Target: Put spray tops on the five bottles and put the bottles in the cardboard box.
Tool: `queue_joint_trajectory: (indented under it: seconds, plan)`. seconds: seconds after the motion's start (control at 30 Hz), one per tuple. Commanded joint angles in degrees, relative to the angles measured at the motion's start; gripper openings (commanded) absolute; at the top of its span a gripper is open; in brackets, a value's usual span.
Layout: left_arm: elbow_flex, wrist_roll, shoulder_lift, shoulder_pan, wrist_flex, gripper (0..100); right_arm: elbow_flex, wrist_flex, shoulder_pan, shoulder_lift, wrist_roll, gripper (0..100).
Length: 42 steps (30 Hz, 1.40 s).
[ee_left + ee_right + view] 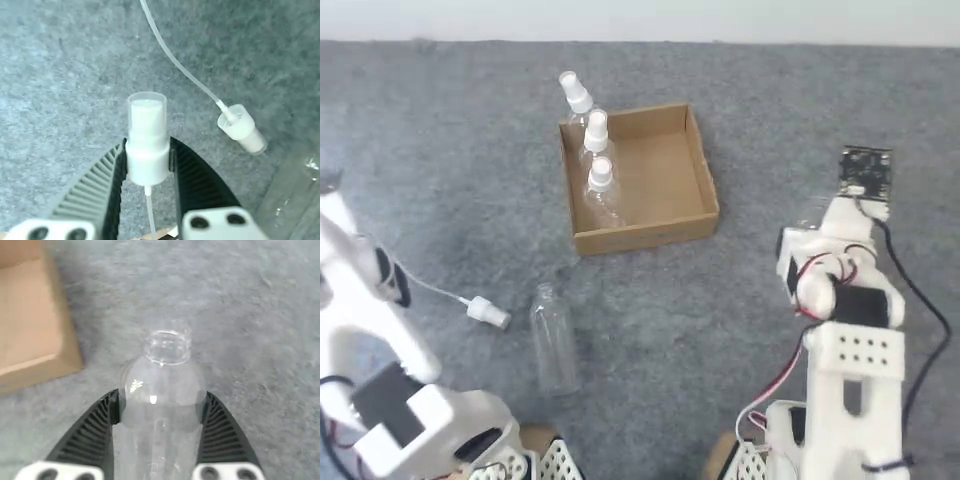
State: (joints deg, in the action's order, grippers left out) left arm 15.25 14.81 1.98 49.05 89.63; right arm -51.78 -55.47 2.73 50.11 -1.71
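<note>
Now my left hand (146, 159) clamps a spray top (146, 125) low in frame, my right hand (162, 410) grips an open bottle (164, 382), and any tilt could make the tube (149, 210) miss the neck (167, 346).

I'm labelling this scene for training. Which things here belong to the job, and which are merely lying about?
Job: cardboard box; three topped bottles; bare bottle lying down; loose spray top; held spray top in left gripper; open bottle in right gripper.
Lying about: only the grey mat underneath.
</note>
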Motion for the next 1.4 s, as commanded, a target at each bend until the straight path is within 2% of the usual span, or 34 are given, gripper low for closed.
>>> queue_joint_trajectory:
  seconds: [0.0, 0.23, 0.43, 0.57, 0.73, 0.93, 1.37]
  plan:
    - [-8.75, -2.73, 1.23, -0.18, 3.52, 1, 0.53, -2.86, -5.32, 6.2, 4.13, 5.1]
    - [-16.57, -6.33, 1.23, -0.26, 4.66, 1, -1.14, -1.8, -11.82, 6.99, 4.66, 5.2]
    - [-20.53, -8.62, 2.2, -1.14, 4.66, 1, -1.23, -1.54, -13.32, 7.08, 4.66, 5.1]
    - [-20.44, -9.32, 8.44, -3.43, 4.75, 1, -1.23, -1.71, -13.32, 7.08, 5.01, 5.1]
    - [-20.44, -15.38, 17.05, -6.86, 3.6, 1, -1.23, -1.89, -13.32, 7.08, 7.3, 4.9]
    - [-20.44, -21.01, 19.69, -9.32, 1.76, 1, -1.23, -1.8, -13.76, 7.43, 7.38, 4.9]
    - [-21.05, -33.05, 31.3, -11.25, -1.49, 1, -5.27, -4.35, -24.92, 22.37, 7.47, 5.0]
